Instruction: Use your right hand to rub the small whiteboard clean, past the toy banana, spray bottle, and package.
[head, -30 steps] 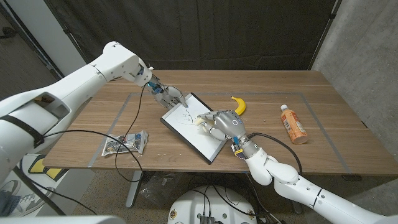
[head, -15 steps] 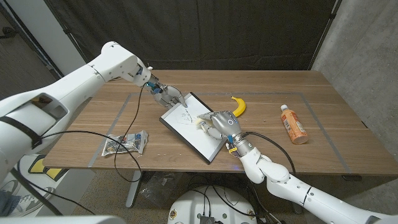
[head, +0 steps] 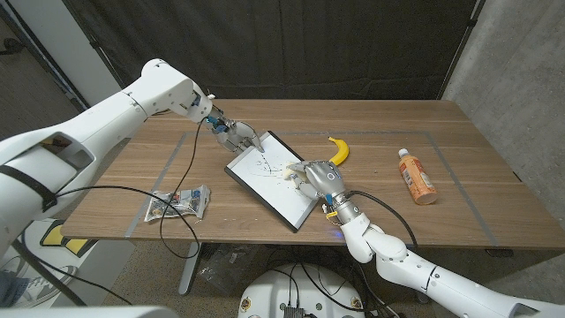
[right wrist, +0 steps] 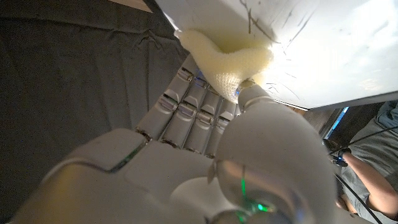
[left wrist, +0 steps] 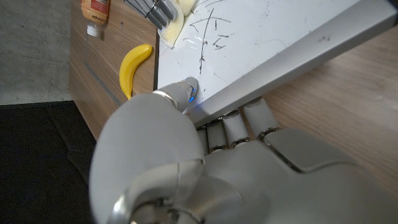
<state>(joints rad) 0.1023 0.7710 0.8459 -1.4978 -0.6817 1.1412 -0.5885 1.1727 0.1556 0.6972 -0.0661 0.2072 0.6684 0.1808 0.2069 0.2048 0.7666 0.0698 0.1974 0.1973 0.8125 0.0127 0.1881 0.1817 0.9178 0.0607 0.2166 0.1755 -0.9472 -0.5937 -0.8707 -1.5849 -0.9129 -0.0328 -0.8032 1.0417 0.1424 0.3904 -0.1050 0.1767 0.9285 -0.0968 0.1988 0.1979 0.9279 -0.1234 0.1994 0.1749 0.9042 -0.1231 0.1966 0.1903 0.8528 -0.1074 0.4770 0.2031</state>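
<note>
Pale yellow sponge (head: pixel 289 174) pinched in the right hand (head: pixel 318 177), pressed onto the small whiteboard (head: pixel 269 180) about mid-surface. Board lying diagonally mid-table, long axis running from the far-left corner toward the near right. Left hand (head: pixel 234 134) clamped on that far corner, fingers curled under the rim in the left wrist view, thumb on top. Black scribbles (head: pixel 261 163) sitting just beyond the sponge, toward the left hand, so probably time to rub up-board along the long axis. Toy banana (head: pixel 338 149) just beside the right hand on the far side, spray bottle (head: pixel 416 176) lying well off to the right, package (head: pixel 179 203) near the left front edge. Not much risk of bumping anything except maybe the banana.
</note>
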